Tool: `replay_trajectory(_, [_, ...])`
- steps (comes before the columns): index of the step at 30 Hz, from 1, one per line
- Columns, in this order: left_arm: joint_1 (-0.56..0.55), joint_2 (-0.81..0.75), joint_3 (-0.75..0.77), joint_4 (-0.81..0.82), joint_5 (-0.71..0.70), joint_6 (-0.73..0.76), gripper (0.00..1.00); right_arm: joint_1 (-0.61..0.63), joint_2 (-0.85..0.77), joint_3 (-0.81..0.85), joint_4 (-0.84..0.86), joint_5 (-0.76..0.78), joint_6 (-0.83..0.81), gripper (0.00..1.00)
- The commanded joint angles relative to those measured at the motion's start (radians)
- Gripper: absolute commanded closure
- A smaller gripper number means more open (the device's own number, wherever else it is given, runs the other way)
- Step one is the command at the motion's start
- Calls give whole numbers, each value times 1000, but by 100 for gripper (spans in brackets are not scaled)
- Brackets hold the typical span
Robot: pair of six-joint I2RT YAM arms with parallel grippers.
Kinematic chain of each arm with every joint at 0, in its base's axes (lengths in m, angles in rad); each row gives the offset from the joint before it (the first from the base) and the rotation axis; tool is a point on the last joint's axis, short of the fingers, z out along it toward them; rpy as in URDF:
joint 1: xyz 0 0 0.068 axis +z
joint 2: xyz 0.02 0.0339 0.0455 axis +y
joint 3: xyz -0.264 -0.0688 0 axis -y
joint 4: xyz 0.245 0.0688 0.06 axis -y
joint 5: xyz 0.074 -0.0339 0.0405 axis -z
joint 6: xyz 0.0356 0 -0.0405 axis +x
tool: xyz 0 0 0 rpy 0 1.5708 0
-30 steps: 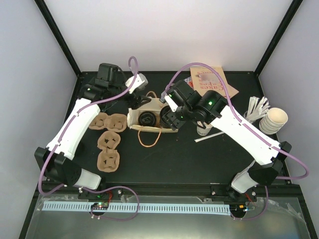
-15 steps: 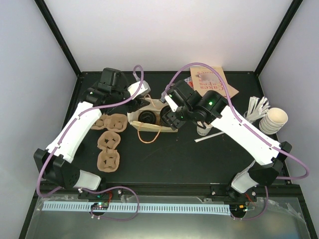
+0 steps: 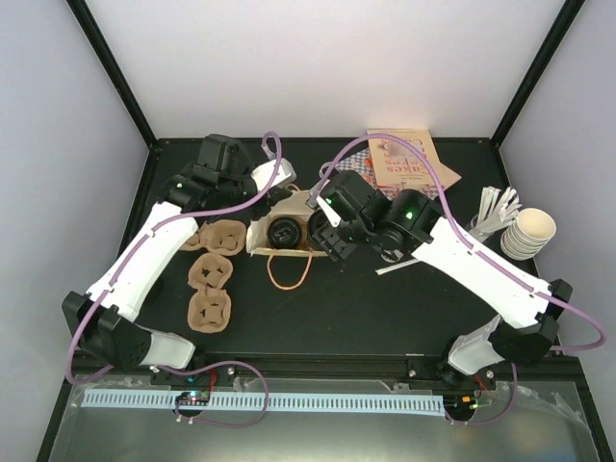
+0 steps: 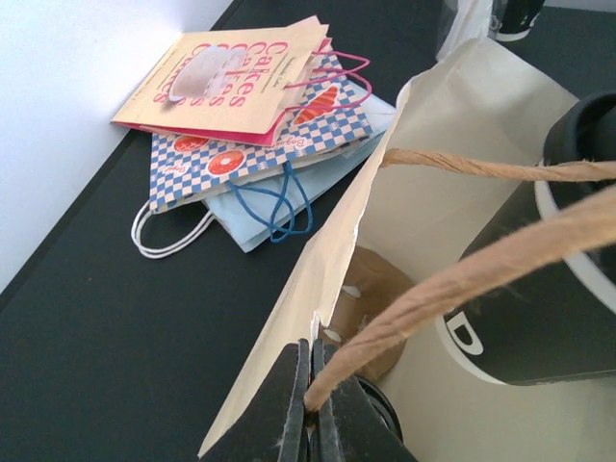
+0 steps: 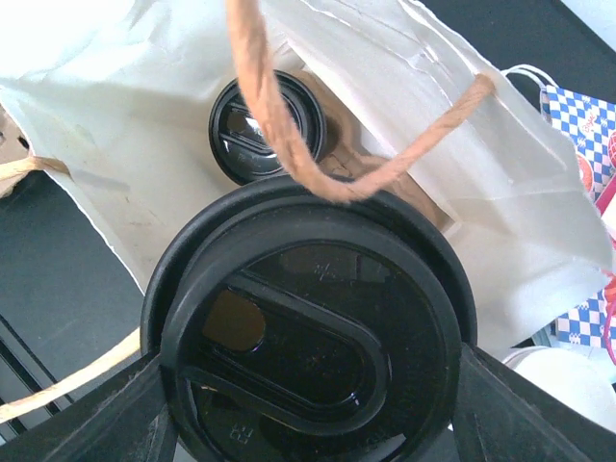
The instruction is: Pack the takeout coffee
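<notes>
Snagging looks the likeliest trouble: one twine handle (image 5: 289, 144) of the paper bag (image 4: 433, 183) loops right across the black lid of the takeout coffee (image 5: 308, 346), so lowering the cup could catch the cord, tip the cup or lift the lid. It could also knock the second lidded cup (image 5: 265, 125) already sitting inside. The right gripper (image 5: 313, 414) has its jaws spread wide and clamped on the coffee just under the lid, at the bag's mouth; whether the base has passed the rim I cannot tell. The left gripper (image 4: 310, 404) is pinched fully together on the bag's rim at the root of that same handle, holding that side of the bag open.
</notes>
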Motion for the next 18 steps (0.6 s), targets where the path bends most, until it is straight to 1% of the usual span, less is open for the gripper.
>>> replay_trajectory(1, [-30,-61,-18,57,-1,-52,99,27,-67,-61,90,62,-4,31])
replay_trajectory(7, [-63,-97,-68,93,-43,-144,98,60,-105,-138,151,75,-10,32])
replay_trajectory(12, [-74,-167,-116,133,-65,-227,99,86,-128,-199,178,82,11,32])
replay_trajectory(18, [-102,-211,-161,155,-54,-267,98,104,-174,-270,218,91,49,32])
